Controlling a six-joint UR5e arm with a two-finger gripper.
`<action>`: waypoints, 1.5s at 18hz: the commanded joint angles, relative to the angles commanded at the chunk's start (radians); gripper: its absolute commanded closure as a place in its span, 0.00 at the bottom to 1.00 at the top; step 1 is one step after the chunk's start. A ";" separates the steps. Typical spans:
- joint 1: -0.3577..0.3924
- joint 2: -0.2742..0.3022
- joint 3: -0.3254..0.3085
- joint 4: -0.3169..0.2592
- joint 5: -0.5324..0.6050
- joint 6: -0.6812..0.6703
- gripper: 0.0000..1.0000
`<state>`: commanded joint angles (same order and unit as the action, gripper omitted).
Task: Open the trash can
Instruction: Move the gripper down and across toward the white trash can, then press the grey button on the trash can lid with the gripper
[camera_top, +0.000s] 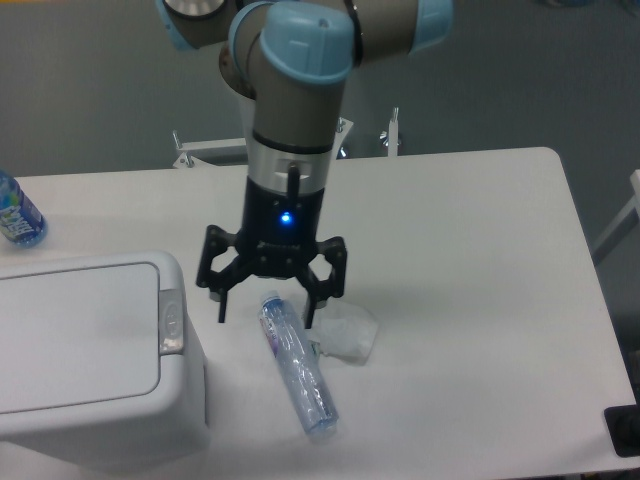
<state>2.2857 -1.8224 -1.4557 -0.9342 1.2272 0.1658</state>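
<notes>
The trash can (85, 350) is a large white boxy bin at the table's front left. Its flat lid is closed, and a small grey push-button latch (171, 322) sits on its right edge. My gripper (266, 312) hangs from the arm just right of the bin, fingers pointing down and spread open with nothing between them. Its left fingertip (222, 310) is a short way right of the latch and apart from it. The right fingertip is beside the top of a lying bottle.
A clear plastic bottle (298, 368) lies on the table under the gripper, beside a crumpled clear plastic piece (348, 330). A blue-labelled bottle (16, 213) stands at the left edge. The white table (470, 260) extends to the right.
</notes>
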 joint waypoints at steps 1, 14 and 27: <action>-0.006 0.000 -0.002 0.000 0.000 0.000 0.00; -0.040 -0.017 -0.006 0.002 0.003 0.000 0.00; -0.041 -0.023 0.009 0.002 0.003 0.003 0.00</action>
<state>2.2442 -1.8454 -1.4466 -0.9327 1.2303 0.1687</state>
